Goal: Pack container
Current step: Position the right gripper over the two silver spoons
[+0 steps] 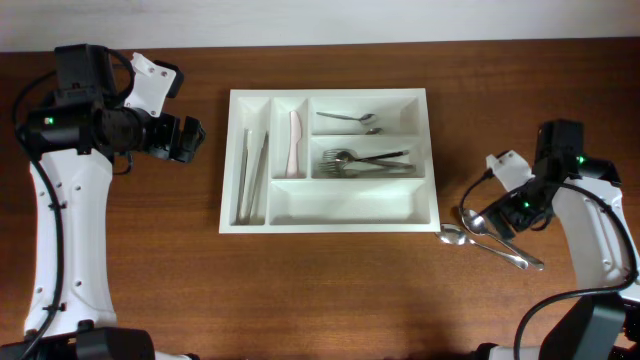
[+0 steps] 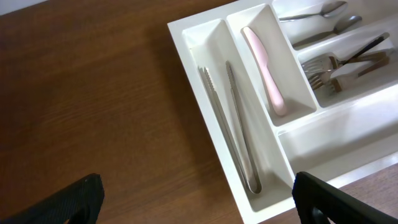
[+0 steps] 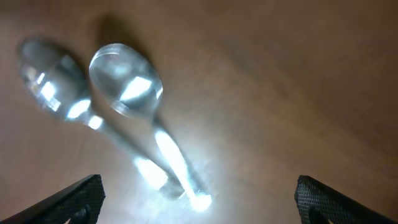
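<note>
The white container (image 1: 327, 217) sits mid-table and also shows in the left wrist view (image 2: 205, 127). Its narrow left slot holds metal tongs (image 1: 251, 175) (image 2: 233, 127). The slot beside it holds a pink knife (image 1: 294, 143) (image 2: 267, 68). The top long slot holds two spoons (image 1: 345, 117); the middle one holds forks (image 1: 365, 160); the bottom one is empty. Two loose spoons (image 1: 490, 243) (image 3: 134, 99) lie on the table right of the container. My right gripper (image 1: 497, 222) (image 3: 196, 205) is open just above them. My left gripper (image 1: 190, 138) (image 2: 196, 202) is open and empty, left of the container.
The wooden table (image 1: 130, 260) has bare room in front of the container and to its left. The table's far edge meets a white wall (image 1: 400, 18) at the top of the overhead view.
</note>
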You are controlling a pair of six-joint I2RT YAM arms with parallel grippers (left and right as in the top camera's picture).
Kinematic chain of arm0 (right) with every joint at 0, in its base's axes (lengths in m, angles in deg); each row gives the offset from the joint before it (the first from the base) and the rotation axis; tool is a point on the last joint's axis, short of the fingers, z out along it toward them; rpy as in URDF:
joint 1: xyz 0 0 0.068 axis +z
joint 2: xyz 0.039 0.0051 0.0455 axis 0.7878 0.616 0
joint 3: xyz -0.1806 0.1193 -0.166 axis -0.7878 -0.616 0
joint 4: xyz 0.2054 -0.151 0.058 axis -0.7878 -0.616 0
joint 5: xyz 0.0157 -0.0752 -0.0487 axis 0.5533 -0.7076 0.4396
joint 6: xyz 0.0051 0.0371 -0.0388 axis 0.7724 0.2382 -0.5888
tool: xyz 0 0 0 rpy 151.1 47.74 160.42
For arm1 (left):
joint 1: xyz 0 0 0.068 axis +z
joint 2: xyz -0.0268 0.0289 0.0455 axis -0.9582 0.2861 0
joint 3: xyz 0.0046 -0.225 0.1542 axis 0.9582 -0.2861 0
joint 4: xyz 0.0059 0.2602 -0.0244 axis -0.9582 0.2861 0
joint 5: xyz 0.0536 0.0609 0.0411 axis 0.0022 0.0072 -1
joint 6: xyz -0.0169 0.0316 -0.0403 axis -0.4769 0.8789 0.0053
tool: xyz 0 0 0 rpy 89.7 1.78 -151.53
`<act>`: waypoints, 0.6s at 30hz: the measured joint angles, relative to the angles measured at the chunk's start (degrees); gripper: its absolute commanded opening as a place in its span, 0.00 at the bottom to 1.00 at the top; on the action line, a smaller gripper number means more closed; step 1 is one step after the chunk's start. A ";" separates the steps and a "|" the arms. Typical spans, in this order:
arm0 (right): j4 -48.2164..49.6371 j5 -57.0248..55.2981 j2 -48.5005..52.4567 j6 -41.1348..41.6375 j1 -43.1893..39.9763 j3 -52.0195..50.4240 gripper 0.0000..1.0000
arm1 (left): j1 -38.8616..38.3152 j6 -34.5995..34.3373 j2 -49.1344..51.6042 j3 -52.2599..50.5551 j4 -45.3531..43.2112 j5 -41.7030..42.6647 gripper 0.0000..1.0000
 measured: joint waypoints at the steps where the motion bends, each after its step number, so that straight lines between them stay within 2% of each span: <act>1: 0.20 0.42 0.00 0.00 0.00 0.00 0.99 | 0.00 0.00 0.00 0.00 0.00 0.00 0.99; 13: -6.54 7.69 0.04 2.40 0.00 0.00 1.00 | 0.00 0.00 0.00 0.00 0.00 0.00 0.99; 14: -6.54 7.72 0.11 2.38 0.00 0.00 0.96 | 0.00 0.00 0.00 0.00 0.00 0.00 0.99; 18: -6.54 7.74 1.90 1.62 0.00 0.00 0.95 | 0.00 -0.02 0.00 0.00 0.00 0.00 0.99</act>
